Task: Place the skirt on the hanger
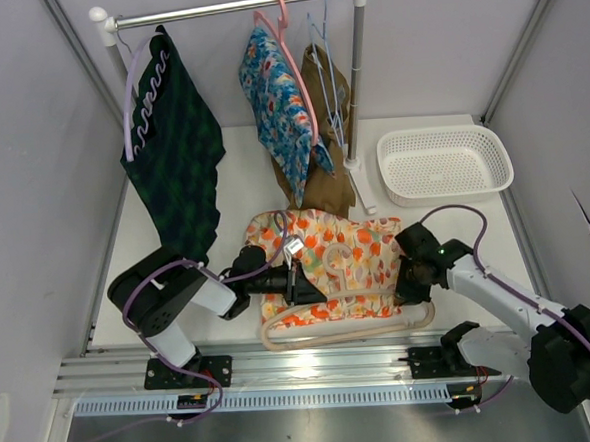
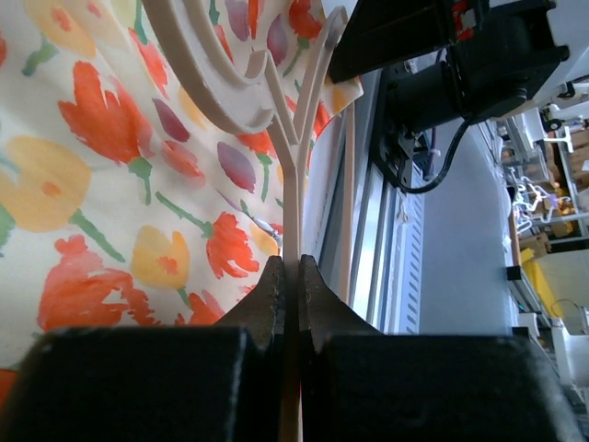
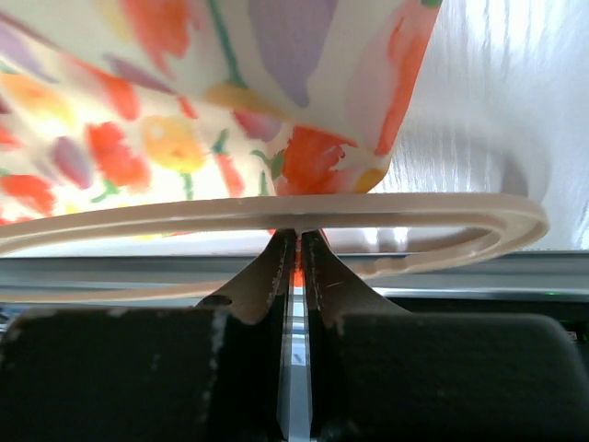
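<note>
White table top point(image 1: 238, 184) under both hands. Grey wall point(image 1: 33, 197) left of left gripper point(image 1: 312, 288), second grey wall point(image 1: 570, 134) right of right gripper point(image 1: 409, 286). Clothes rail point(image 1: 212, 8) well beyond both. White basket point(image 1: 442, 134) beyond right gripper. Metal track point(image 1: 304, 361) in front of them. Light even, bright.

The skirt point(image 1: 362, 247) is cream with orange, yellow and purple tulips; its hanger point(image 1: 362, 331) is beige. At two o'clock, the lattice basket point(image 1: 444, 164) is white.
</note>
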`<action>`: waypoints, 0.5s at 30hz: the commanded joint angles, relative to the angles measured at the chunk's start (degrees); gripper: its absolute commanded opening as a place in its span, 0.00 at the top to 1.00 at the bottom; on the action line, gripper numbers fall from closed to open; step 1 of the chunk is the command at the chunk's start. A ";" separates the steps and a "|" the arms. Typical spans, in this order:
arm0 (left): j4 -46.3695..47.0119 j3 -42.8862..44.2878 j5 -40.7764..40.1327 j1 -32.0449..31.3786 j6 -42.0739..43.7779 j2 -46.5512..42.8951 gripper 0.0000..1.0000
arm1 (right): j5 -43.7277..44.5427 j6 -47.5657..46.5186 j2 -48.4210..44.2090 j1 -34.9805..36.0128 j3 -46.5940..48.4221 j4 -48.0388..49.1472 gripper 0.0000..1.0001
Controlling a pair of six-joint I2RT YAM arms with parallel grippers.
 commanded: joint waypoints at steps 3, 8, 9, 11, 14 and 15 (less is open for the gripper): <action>-1.53 1.94 -1.34 0.69 4.75 -1.15 1.00 | -1.23 -3.28 -1.00 -4.44 6.67 -1.84 0.95; -1.52 2.37 -3.10 1.48 5.54 -0.80 1.00 | -2.10 -4.68 -0.65 -6.47 8.78 -4.04 0.96; -1.70 2.46 -3.36 1.56 5.72 -0.71 1.00 | -3.50 -4.95 -0.91 -7.08 9.22 -4.13 0.96; -1.70 2.64 -3.54 1.83 6.24 -0.10 1.00 | -4.92 -5.39 -1.35 -9.36 9.92 -4.48 0.97; -1.18 2.55 -4.41 2.27 6.60 0.08 1.00 | -6.07 -6.44 -0.91 -11.30 12.03 -5.53 0.97; -1.26 2.64 -4.94 2.27 6.77 0.08 1.00 | -5.72 -7.05 -0.74 -11.65 12.82 -6.06 0.97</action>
